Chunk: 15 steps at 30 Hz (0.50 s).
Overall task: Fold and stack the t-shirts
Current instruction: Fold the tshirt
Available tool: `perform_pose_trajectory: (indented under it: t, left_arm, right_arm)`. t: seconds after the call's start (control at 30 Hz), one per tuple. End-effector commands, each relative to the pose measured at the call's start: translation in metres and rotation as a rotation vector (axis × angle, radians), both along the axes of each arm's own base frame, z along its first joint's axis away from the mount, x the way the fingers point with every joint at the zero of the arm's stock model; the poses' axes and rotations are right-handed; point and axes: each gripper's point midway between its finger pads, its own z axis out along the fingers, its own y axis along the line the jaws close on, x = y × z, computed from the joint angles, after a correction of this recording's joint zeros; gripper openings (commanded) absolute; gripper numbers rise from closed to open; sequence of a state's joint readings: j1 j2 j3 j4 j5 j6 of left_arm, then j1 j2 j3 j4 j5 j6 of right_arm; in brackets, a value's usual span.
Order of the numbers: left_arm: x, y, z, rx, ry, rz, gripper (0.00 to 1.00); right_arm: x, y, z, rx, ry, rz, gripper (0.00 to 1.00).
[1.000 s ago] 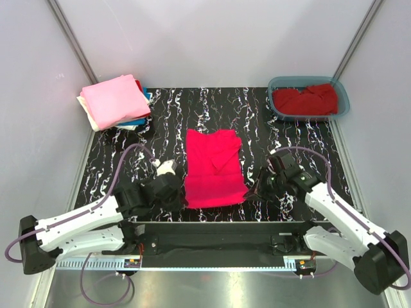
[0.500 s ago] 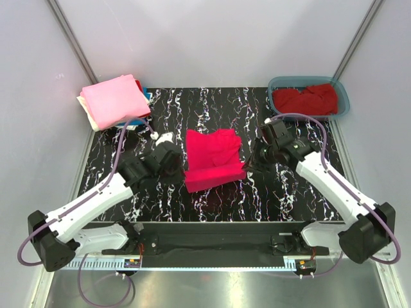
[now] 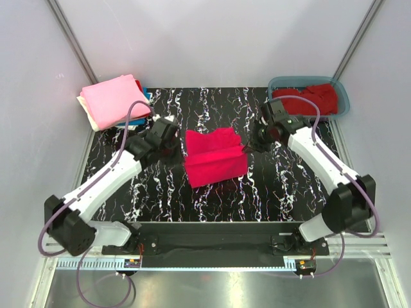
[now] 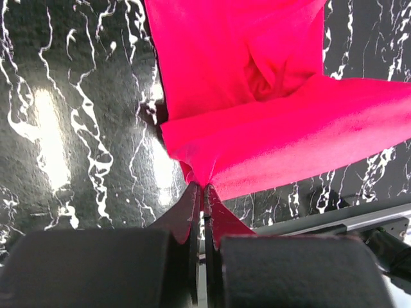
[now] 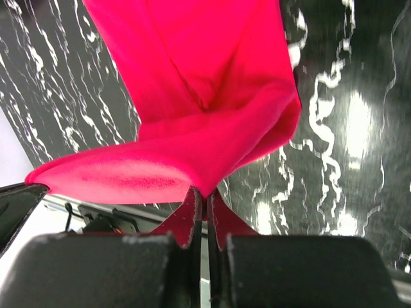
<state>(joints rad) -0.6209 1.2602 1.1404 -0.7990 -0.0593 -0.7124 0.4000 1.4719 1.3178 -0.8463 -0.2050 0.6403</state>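
Note:
A bright pinkish-red t-shirt [image 3: 214, 157] lies in the middle of the black marbled table, its near half lifted and folded back over its far half. My left gripper [image 3: 182, 149] is shut on the shirt's left corner [image 4: 200, 176]. My right gripper [image 3: 246, 146] is shut on its right corner [image 5: 205, 187]. Both hold the lifted edge well above the table. A stack of folded shirts, light pink [image 3: 115, 99] on top with cream and blue beneath, sits at the back left. A darker red shirt [image 3: 307, 99] lies crumpled in the tub.
The teal plastic tub [image 3: 340, 106] stands at the back right corner. Grey walls close in both sides. The table's front edge and metal rail [image 3: 212, 244] run along the bottom.
Both grippers have carried the shirt's near edge away from me, from the table's front toward its middle. The shirt has gone from flat to folded over on itself.

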Motion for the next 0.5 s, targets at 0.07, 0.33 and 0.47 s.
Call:
perform_pose_trajectory:
  t: [0.07,0.33,0.47]
  left_arm:
    - [0.051,0.001,0.025,0.008,-0.069,-0.040,0.00]
    - [0.191,0.010,-0.032,0.036,0.043,-0.018,0.02]
    - [0.241,0.017,-0.092,0.006,0.178,0.007,0.48]
  right_arm:
    - [0.060,-0.004,0.006,-0.006,-0.044,-0.027,0.00]
    - [0.206,0.019,-0.010,0.050,-0.071,-0.038,0.11]
    - [0.254,0.031,-0.078,0.088,0.007,-0.016,0.99]
